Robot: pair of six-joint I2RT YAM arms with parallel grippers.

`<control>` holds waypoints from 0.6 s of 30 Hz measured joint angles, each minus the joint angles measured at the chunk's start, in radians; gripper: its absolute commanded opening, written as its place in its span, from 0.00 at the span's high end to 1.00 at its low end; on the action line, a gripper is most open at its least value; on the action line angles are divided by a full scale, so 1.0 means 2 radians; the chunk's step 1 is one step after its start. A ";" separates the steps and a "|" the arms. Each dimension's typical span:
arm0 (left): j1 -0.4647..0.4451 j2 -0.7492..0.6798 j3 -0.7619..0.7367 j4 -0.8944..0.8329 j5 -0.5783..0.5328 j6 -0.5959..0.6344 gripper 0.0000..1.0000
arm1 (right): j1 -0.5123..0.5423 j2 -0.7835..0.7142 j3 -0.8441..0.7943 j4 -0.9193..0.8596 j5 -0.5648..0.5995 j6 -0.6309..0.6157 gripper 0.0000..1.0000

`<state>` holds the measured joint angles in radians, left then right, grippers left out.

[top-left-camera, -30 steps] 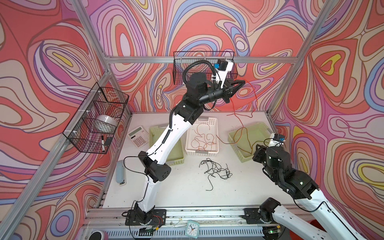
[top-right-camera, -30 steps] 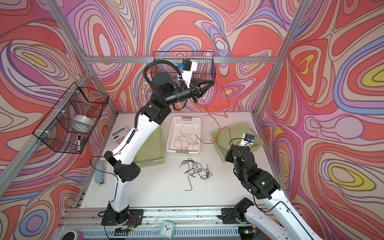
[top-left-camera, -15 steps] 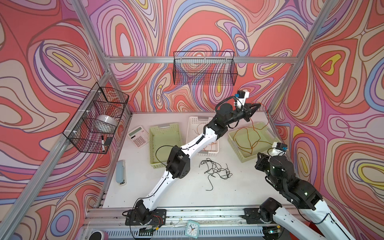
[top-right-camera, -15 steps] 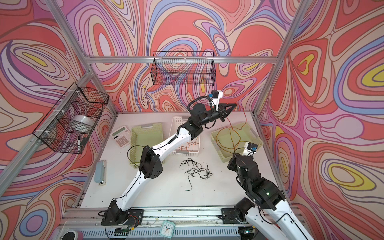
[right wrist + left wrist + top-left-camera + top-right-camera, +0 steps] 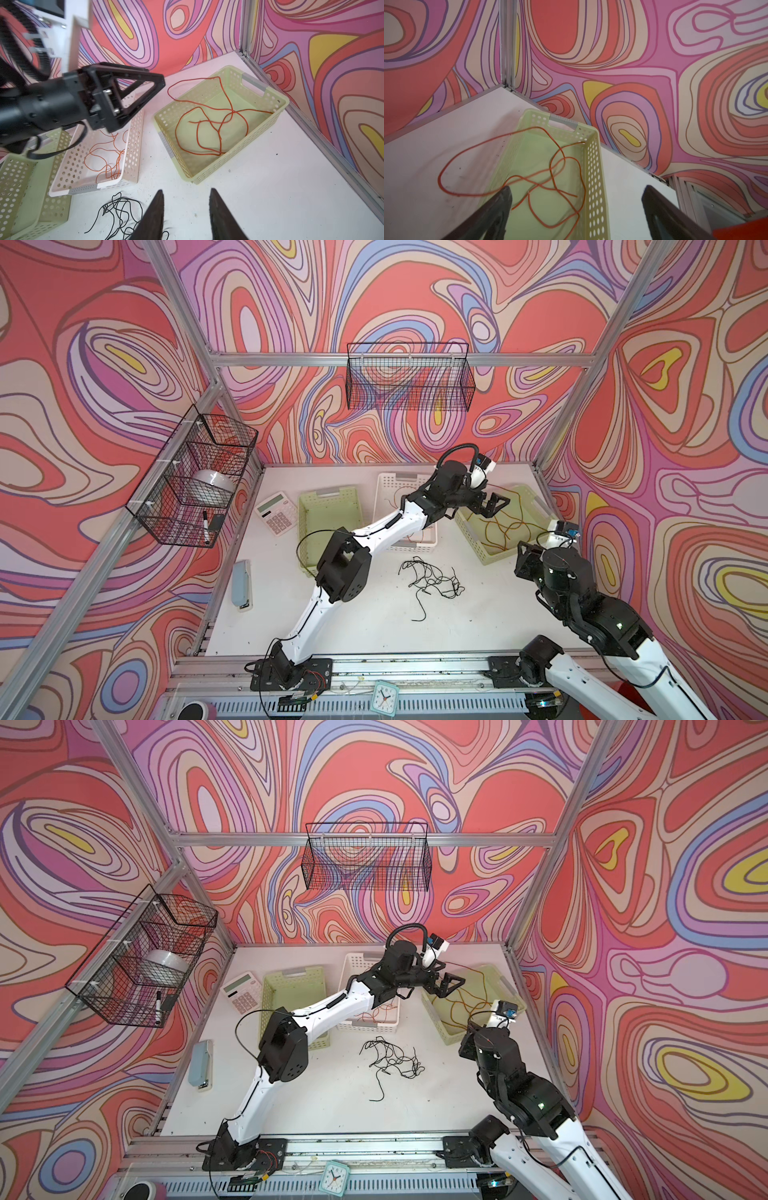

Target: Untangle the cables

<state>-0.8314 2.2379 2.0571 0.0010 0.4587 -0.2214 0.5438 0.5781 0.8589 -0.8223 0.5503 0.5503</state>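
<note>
Black cables (image 5: 432,578) are heaped on the white worktop (image 5: 374,614), and orange cables (image 5: 232,113) are laid in the far right basket (image 5: 218,168), within swirl-painted walls (image 5: 415,294). The left end effector (image 5: 498,509) is spread wide above that basket. The right end effector (image 5: 186,190) is parted and empty.

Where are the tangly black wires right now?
In both top views the black cables lie in a loose heap on the white table, near its middle, just in front of the white basket.
</note>
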 measured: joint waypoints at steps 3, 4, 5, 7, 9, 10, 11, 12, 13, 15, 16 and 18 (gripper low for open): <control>0.007 -0.077 -0.042 -0.042 0.000 0.031 0.00 | 0.000 0.019 0.004 0.003 -0.009 -0.011 0.63; 0.010 -0.104 -0.060 -0.050 -0.001 0.040 0.00 | 0.000 0.028 0.005 0.002 -0.015 -0.013 0.64; 0.014 -0.133 -0.082 -0.055 -0.004 0.048 0.00 | 0.000 0.039 0.006 0.001 -0.023 -0.012 0.65; 0.023 -0.187 -0.132 -0.062 -0.007 0.059 0.00 | 0.000 0.063 0.008 -0.005 -0.039 -0.002 0.67; 0.034 -0.240 -0.188 -0.068 -0.010 0.067 0.00 | 0.001 0.086 0.005 -0.006 -0.065 0.015 0.71; 0.041 -0.268 -0.219 -0.073 -0.012 0.071 0.02 | 0.002 0.093 -0.002 -0.004 -0.079 0.026 0.73; 0.046 -0.290 -0.245 -0.079 -0.014 0.074 0.05 | 0.006 0.099 -0.013 0.000 -0.093 0.038 0.74; 0.052 -0.311 -0.271 -0.088 -0.017 0.078 0.08 | 0.013 0.104 -0.022 0.000 -0.103 0.049 0.75; 0.057 -0.334 -0.298 -0.100 -0.022 0.084 0.13 | 0.023 0.110 -0.033 0.000 -0.113 0.060 0.75; 0.061 -0.371 -0.346 -0.122 -0.031 0.094 0.19 | 0.048 0.128 -0.045 0.000 -0.124 0.079 0.75; 0.061 -0.391 -0.373 -0.135 -0.035 0.099 0.20 | 0.066 0.142 -0.049 0.002 -0.128 0.089 0.75; 0.061 -0.426 -0.424 -0.150 -0.043 0.104 0.21 | 0.103 0.176 -0.050 0.011 -0.134 0.104 0.75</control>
<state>-0.7097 1.3857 1.2091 -0.2989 0.3717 -0.0135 0.7506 0.9306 0.7593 -0.7998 0.2821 0.7574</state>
